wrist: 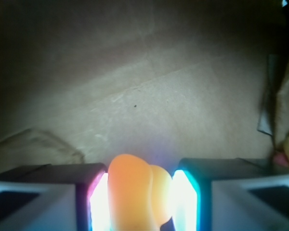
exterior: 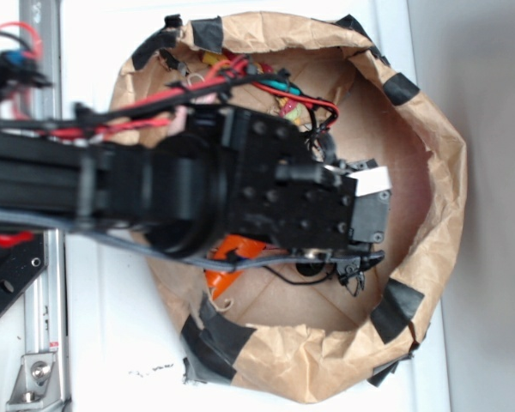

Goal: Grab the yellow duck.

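Brown cardboard floor (wrist: 149, 91) lay beneath; at 6 o'clock the pincer (wrist: 139, 197) gripped the small glossy yellow rubber duck (wrist: 135, 187).

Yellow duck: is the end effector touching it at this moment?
Touching. In the wrist view the yellow duck fills the space between both fingers of the end effector, with no visible gap on either side.

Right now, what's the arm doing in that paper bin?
The WidowX arm is reaching into the brown paper bin, its black body covering most of the floor in the exterior view. In the wrist view the gripper has a glossy yellow-orange rounded object between its fingers, apparently the yellow duck. The fingers sit right against both its sides, so it looks gripped. An orange toy peeks out from under the arm. Whether the duck is lifted off the floor is not clear.
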You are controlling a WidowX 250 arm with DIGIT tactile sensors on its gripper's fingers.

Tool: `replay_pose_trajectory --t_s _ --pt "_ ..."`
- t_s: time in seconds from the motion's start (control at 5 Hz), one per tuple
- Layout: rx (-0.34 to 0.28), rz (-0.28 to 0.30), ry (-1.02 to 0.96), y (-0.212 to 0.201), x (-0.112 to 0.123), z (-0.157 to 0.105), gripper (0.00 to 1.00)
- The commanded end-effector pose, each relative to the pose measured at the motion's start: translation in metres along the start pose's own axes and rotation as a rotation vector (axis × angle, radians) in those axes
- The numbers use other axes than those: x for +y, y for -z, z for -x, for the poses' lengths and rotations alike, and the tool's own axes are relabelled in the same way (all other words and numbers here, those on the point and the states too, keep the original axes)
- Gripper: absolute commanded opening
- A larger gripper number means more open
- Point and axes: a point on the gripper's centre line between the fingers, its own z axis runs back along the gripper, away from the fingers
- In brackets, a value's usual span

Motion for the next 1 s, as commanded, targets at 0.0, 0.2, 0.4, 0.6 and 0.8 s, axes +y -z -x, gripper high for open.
replay_pose_trajectory --t_s 0.0,0.2,0.4,0.6,0.8 --pt "-0.067 0.020 -0.018 -0.027 0.010 -0.005 0.00" --pt "-0.121 0.067 -0.021 -0.071 0.017 -0.008 0.00" --pt "-0.077 0.066 -0.037 -0.118 0.033 -0.010 0.00" --pt "-0.076 0.056 -0.054 -0.140 0.048 -0.007 0.00" --pt "-0.061 0.040 -0.066 -0.131 0.045 -0.009 0.00"
